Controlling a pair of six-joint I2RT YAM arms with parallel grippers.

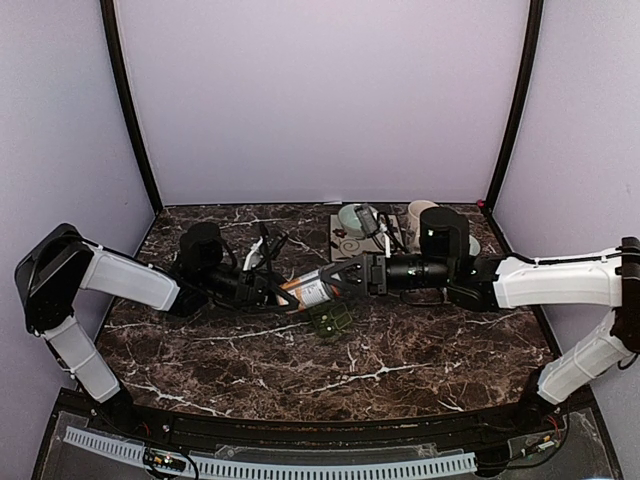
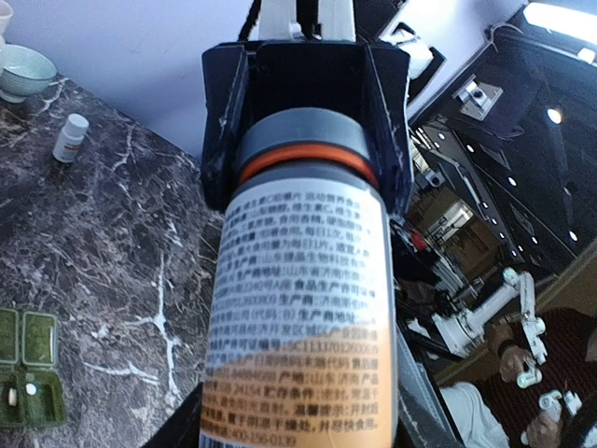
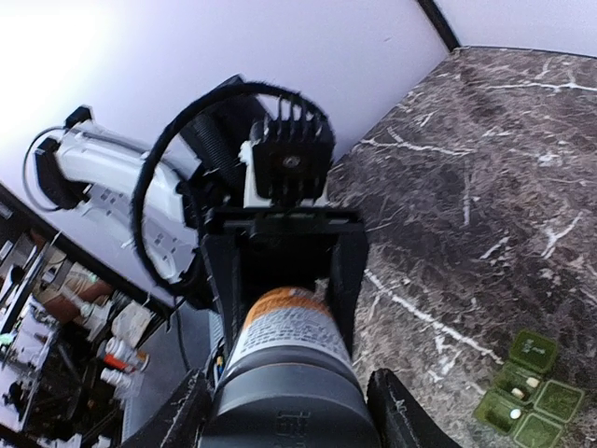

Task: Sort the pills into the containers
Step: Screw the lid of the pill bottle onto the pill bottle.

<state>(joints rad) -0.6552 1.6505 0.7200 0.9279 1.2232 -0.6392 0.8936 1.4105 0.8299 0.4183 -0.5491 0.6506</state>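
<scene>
A pill bottle (image 1: 312, 290) with a white-and-orange printed label and a dark cap is held level above the table between both grippers. My left gripper (image 1: 278, 290) is shut on the bottle's body (image 2: 303, 308). My right gripper (image 1: 348, 278) is closed around its cap (image 3: 289, 406), with a finger (image 3: 403, 411) on each side. The dark-green pill organiser (image 1: 330, 318) lies on the table just below the bottle. Its lids are open and small white pills lie in some compartments, as the left wrist view (image 2: 28, 373) and the right wrist view (image 3: 522, 387) show.
At the back right stand a tan pad (image 1: 348, 238), a pale green bowl (image 1: 351, 214) and a white cup (image 1: 420, 212). A small white bottle (image 2: 70, 137) stands near the bowl (image 2: 23, 70). Black cables (image 1: 265, 245) are on the left arm.
</scene>
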